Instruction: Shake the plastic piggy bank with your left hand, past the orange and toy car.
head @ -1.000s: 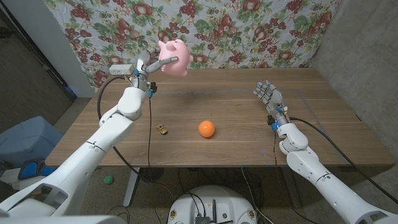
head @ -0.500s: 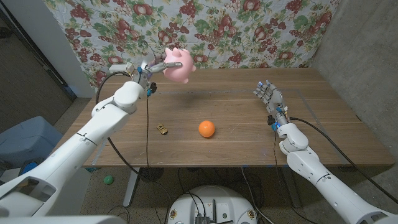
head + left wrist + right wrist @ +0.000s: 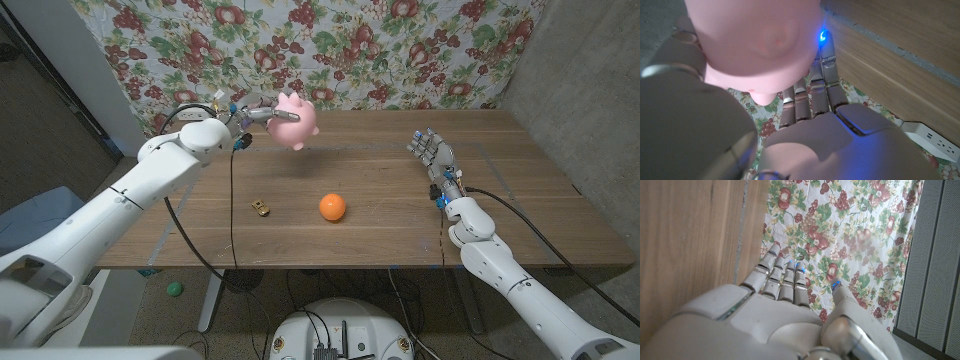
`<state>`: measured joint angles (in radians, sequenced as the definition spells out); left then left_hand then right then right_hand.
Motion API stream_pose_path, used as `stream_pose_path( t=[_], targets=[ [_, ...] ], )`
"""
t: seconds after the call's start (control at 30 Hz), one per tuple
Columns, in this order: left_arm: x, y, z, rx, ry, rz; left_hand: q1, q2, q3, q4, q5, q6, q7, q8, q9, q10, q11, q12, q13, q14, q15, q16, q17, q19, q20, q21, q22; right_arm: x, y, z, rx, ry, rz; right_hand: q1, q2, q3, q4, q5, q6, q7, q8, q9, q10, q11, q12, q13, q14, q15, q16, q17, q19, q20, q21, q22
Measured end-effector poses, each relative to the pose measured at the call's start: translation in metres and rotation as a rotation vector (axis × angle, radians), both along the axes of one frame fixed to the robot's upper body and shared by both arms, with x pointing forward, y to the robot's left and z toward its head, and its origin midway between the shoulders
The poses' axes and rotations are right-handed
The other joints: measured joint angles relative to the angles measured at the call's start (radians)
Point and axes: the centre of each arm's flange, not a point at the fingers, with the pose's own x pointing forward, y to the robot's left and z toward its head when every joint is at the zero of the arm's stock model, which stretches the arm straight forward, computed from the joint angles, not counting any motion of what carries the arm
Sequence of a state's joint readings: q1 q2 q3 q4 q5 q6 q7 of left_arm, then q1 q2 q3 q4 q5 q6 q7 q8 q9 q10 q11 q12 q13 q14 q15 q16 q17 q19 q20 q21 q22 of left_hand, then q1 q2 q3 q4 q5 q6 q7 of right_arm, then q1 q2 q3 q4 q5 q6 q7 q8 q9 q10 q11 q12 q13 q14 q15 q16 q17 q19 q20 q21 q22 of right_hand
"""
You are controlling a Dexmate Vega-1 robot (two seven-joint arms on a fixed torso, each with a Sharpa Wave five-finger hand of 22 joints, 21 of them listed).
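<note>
My left hand [image 3: 258,114] grips the pink plastic piggy bank [image 3: 297,122] and holds it in the air above the far left part of the wooden table [image 3: 380,180]. In the left wrist view the piggy bank [image 3: 760,42] sits close against that hand [image 3: 810,130], its fingers reaching along the bank's side. An orange [image 3: 333,207] lies near the table's middle, with a small toy car [image 3: 261,208] to its left. My right hand [image 3: 431,153] stands upright over the table's right side, fingers apart and holding nothing; the right wrist view shows the same hand [image 3: 780,310].
A floral cloth [image 3: 400,50] hangs behind the table. A white power strip [image 3: 935,142] lies at the table's far edge. A small green ball [image 3: 175,289] lies on the floor at the left.
My left hand has carried the piggy bank rightward and lower, from up against the cloth down toward the table. The right hand, orange and toy car have stayed put.
</note>
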<state>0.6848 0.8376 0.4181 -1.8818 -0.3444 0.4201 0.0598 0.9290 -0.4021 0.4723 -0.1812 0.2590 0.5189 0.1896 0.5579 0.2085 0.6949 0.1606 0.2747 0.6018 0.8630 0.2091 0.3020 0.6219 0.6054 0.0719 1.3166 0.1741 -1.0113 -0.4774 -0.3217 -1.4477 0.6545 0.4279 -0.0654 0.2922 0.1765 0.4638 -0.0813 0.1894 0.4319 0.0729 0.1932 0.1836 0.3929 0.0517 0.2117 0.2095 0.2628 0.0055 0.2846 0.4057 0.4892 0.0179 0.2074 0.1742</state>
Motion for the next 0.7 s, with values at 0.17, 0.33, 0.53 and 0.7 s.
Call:
stream_pose_path(
  t=[0.17,0.33,0.53,0.7],
  targets=[
    [0.0009,-0.0008,0.0044,0.048,0.027,0.000,0.000,0.000,0.000,0.000,0.000,0.000,0.000,-0.003,0.000,0.000,0.000,-0.001,0.001,0.000,0.000,-0.001,0.001,0.000,0.000,-0.002,0.000,0.0013,0.0007,0.0004,0.000,0.002,-0.002,0.000,0.000,0.000,0.000,0.000,0.000,0.000,0.000,0.000,0.000,0.000,0.000,0.000,0.000,0.000,0.000,0.000,0.000,0.000,0.000,0.000],
    [0.0011,-0.0006,0.0065,0.069,0.034,0.001,0.000,0.000,0.000,0.000,0.000,0.003,0.003,-0.006,0.000,0.000,0.000,-0.002,0.001,0.000,0.000,-0.002,0.001,0.000,0.000,-0.003,0.000,0.0022,0.0015,0.0009,-0.001,0.002,-0.002,0.000,0.000,0.000,0.000,0.000,0.000,0.000,0.000,0.000,0.000,0.000,0.000,0.000,0.002,0.002,0.000,0.000,0.000,0.000,0.000,0.000],
    [0.0009,0.0021,0.0052,0.047,0.001,0.002,0.000,0.000,0.000,0.000,0.000,0.003,0.003,-0.007,0.000,0.000,0.000,-0.005,0.022,0.000,0.000,0.002,0.001,0.000,0.000,-0.003,0.000,0.0027,0.0019,0.0013,-0.002,0.003,-0.002,0.000,0.000,0.000,0.000,0.000,0.000,0.000,0.000,0.000,0.000,0.000,0.000,0.000,0.002,0.002,0.000,0.000,0.000,0.000,0.000,0.000],
    [-0.0010,0.0042,0.0038,-0.007,-0.061,0.002,0.000,0.000,0.000,0.000,0.000,0.007,0.000,-0.008,0.000,0.000,0.000,-0.008,0.028,0.000,0.000,0.002,0.002,0.000,0.000,0.002,0.000,0.0032,0.0020,0.0018,-0.003,0.004,-0.003,0.000,0.000,0.000,0.000,0.000,0.000,0.000,0.000,0.000,0.000,0.000,0.000,0.000,0.002,0.002,0.000,0.000,0.000,0.000,0.000,0.000]
  ],
)
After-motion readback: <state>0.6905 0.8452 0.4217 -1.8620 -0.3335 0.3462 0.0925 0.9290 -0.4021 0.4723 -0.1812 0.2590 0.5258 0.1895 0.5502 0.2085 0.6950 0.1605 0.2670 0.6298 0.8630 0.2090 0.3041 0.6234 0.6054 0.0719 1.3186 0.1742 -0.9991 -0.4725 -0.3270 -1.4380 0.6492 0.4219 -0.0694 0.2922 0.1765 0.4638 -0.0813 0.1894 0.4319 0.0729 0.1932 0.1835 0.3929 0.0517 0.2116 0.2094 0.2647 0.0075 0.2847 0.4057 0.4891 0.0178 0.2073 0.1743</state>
